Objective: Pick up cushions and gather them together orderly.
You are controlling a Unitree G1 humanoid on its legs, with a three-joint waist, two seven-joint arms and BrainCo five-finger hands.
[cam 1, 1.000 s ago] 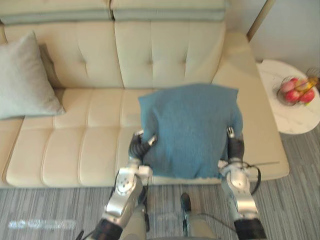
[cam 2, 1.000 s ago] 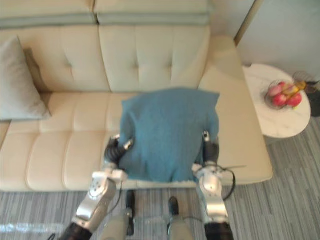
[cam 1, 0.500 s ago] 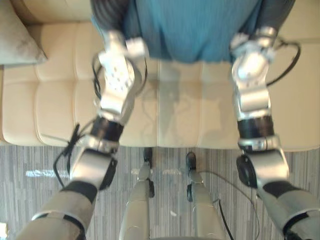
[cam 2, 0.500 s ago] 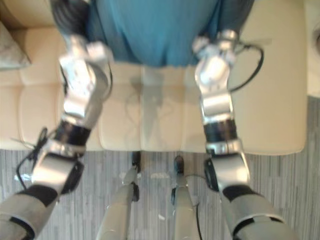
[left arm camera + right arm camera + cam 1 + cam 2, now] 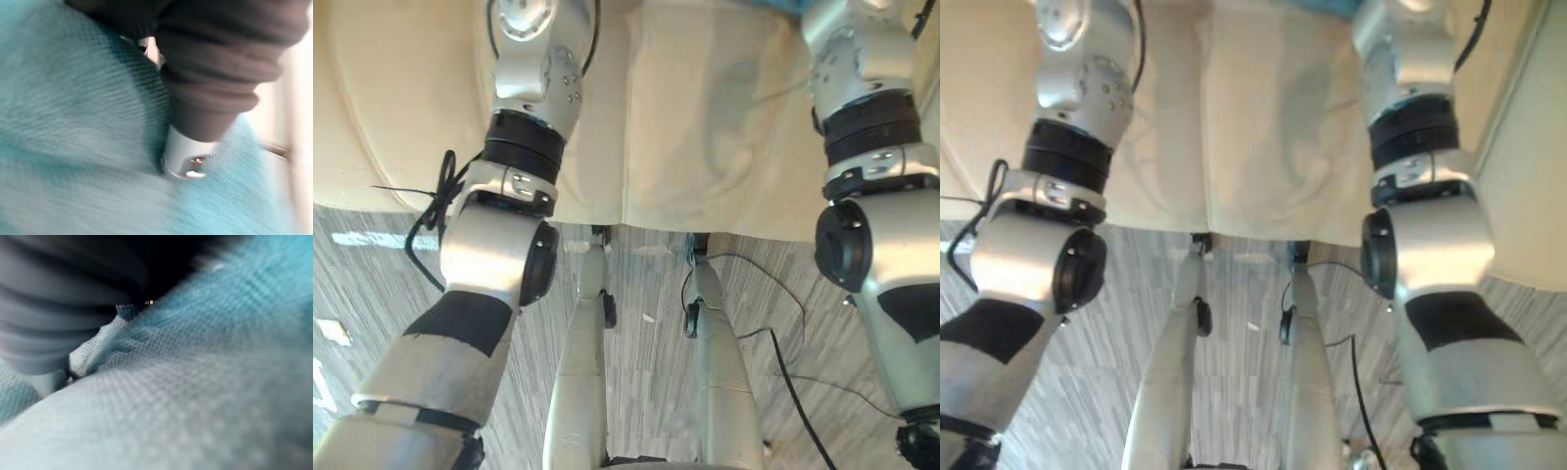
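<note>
While the blue cushion [image 5: 73,122] lies against the left robot hand [image 5: 215,98] and right robot hand [image 5: 58,308], grips I cannot tell, even pressure seems wisest

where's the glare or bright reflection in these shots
left eye view: pale light patches on the floor; left wrist view: a glint on the left robot hand against the blue cushion; right wrist view: the right robot hand is dark, the cushion lit.

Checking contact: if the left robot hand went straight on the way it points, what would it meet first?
The blue cushion. The left wrist view has the left robot hand pressed against its fabric, apparently nothing between, though depth is unclear.
</note>
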